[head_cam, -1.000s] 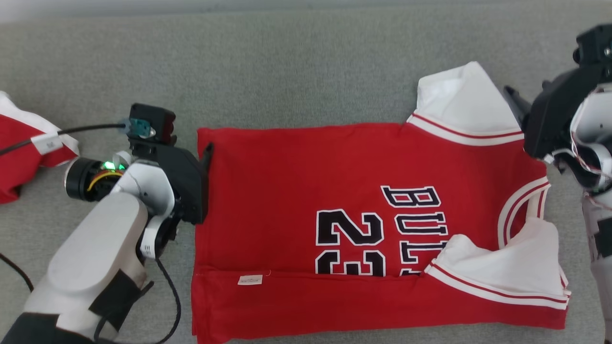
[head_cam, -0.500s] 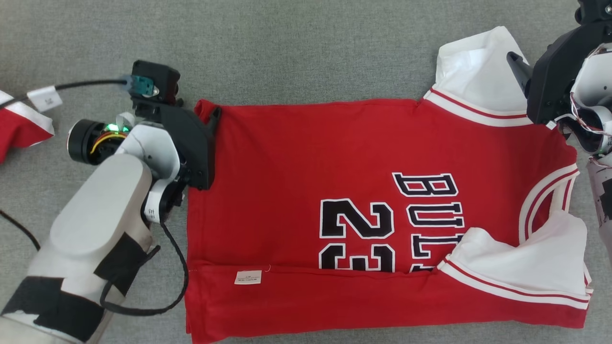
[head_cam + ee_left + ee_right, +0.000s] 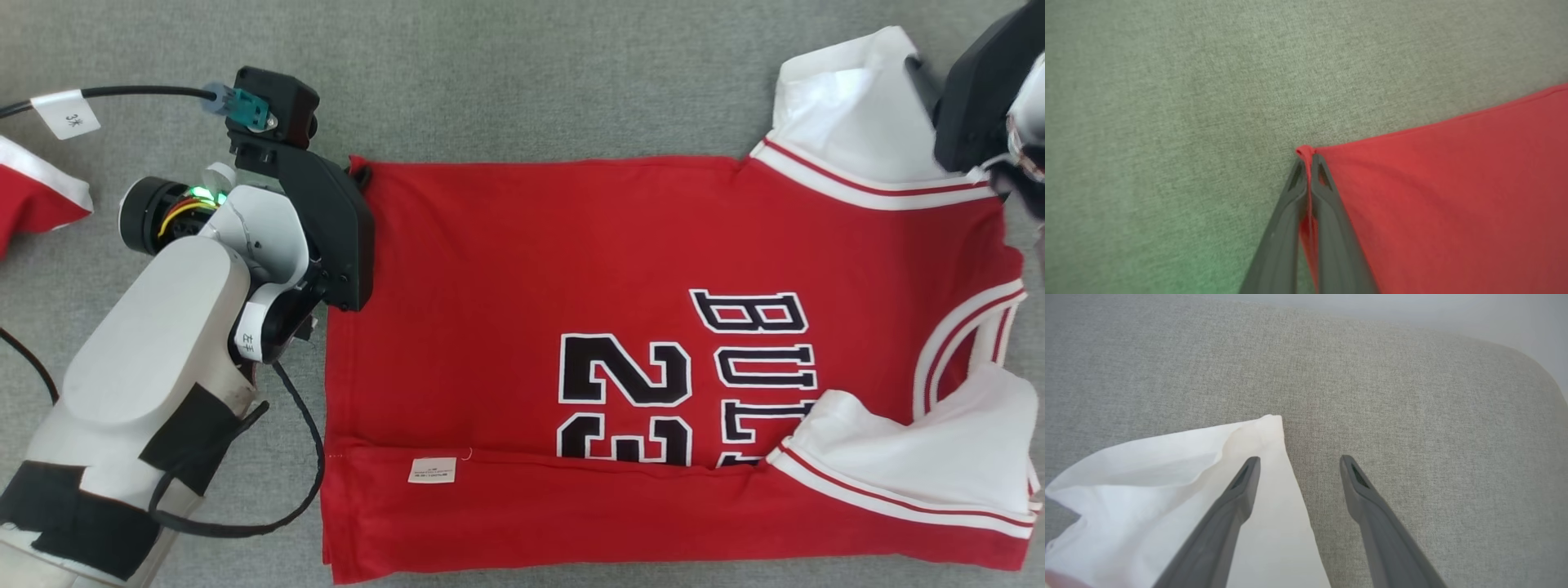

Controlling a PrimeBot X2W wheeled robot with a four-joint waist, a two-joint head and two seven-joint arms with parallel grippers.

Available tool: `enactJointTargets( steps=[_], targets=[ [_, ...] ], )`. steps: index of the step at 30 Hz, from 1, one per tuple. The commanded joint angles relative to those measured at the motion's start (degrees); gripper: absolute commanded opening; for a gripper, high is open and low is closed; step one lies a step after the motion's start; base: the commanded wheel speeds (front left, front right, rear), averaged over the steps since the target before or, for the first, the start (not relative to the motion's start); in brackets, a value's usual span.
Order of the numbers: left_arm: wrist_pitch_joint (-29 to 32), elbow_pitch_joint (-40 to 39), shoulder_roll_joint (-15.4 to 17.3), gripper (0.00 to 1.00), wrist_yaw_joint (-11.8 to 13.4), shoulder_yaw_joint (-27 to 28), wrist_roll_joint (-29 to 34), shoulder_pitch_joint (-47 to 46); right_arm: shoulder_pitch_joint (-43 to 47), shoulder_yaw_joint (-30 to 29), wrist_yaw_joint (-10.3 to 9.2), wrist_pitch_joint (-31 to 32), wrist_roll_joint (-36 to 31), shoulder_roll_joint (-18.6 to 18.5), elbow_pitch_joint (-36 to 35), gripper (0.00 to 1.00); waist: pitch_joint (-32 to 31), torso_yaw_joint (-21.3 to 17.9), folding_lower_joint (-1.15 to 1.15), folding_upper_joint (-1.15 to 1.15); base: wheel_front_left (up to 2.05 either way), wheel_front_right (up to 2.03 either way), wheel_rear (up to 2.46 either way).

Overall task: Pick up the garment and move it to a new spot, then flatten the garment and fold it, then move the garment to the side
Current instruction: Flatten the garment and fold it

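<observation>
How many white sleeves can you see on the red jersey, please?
2. The far sleeve lies at the jersey's top right corner in the head view, beside the open right gripper; the near sleeve is folded over the lettering at lower right. None seems hidden.

Before us the garment [image 3: 571,269] lies spread on the worktop [image 3: 531,82], hem to our left. Our left gripper [image 3: 1307,163] pinches its far left corner. Our right gripper [image 3: 1299,465], fingers [image 3: 1237,498] apart, straddles the edge of the far right sleeve [image 3: 1167,473]. Another cloth [image 3: 33,204] lies well apart at the worktop's left edge.
</observation>
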Motion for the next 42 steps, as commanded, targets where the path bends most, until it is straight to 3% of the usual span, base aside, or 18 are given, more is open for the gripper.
enactJointTargets(
  steps=[1, 11, 12, 13, 14, 19, 24, 29, 37, 42],
  targets=[
    [1.2, 1.0, 1.1, 0.0, 0.8, -0.7, 0.5, 2.2, -1.1, -0.4, -0.13, -0.6, -0.5, -0.2, 1.3, 1.0, 1.0, 0.6, 0.0, 0.0, 0.0, 0.0, 0.0],
    [0.5, -3.1, 1.2, 0.0, 1.9, -1.0, 0.4, 3.7, -2.4, 4.2, 0.01, -1.2, 2.5, 1.2, 7.5, 1.0, 3.2, 1.8, 0.0, 0.0, 0.0, 0.0, 0.0],
    [0.5, -3.3, 1.3, 0.0, 1.8, -1.0, 0.4, 3.7, -2.4, 4.9, 0.01, -1.3, 3.0, 1.1, 7.8, 0.5, 3.3, 1.8, 0.0, 0.0, 0.0, 0.0, 0.0],
    [0.5, -3.3, 1.3, 0.0, 1.8, -1.0, 0.4, 3.7, -2.4, 4.9, 0.01, -1.3, 3.0, 1.1, 7.8, 0.5, 3.3, 1.8, 0.0, 0.0, 0.0, 0.0, 0.0],
    [0.0, -3.5, 1.3, 0.0, 1.8, -0.8, 0.4, 3.6, -2.4, 5.3, 0.01, -1.8, 3.3, 1.0, 8.0, 0.0, 3.4, 1.7, 0.0, 0.0, 0.0, 0.0, 0.0],
    [-4.4, -3.7, 1.2, 0.0, 2.7, 0.2, 1.8, 2.7, -4.1, 5.0, -0.13, -8.8, 2.3, -0.7, 7.9, 0.0, 2.9, 1.3, 0.0, 0.0, 0.0, 0.0, 0.0],
    [-12.9, -2.3, 1.6, 0.0, 5.5, 1.4, 5.5, 1.3, -5.5, 6.9, -0.13, -17.5, 1.8, -0.4, 7.1, 0.0, 2.0, 0.7, 0.0, 0.0, 0.0, 0.0, 0.0],
    [-18.0, 0.0, 0.5, 0.0, 5.5, 1.3, 6.6, 0.8, -4.9, 9.1, -0.13, -23.8, 3.9, -1.1, 7.6, 0.0, 0.4, 0.5, 0.0, 0.0, 0.0, 0.0, 0.0],
    [-22.2, 2.1, -1.4, 0.0, 3.1, -0.9, 6.3, 5.3, 2.2, 16.2, -0.13, -25.8, 11.8, -3.2, 3.7, 0.0, -5.1, 0.5, 0.0, 0.0, 0.0, 0.0, 0.0],
    [-26.3, 1.3, -1.2, 0.0, 2.2, -2.8, 7.6, 9.4, 9.3, 20.1, -0.13, -24.3, 17.1, -8.6, -4.5, 0.0, -9.4, 0.4, 0.0, 0.0, 0.0, 0.0, 0.0]
  ],
)
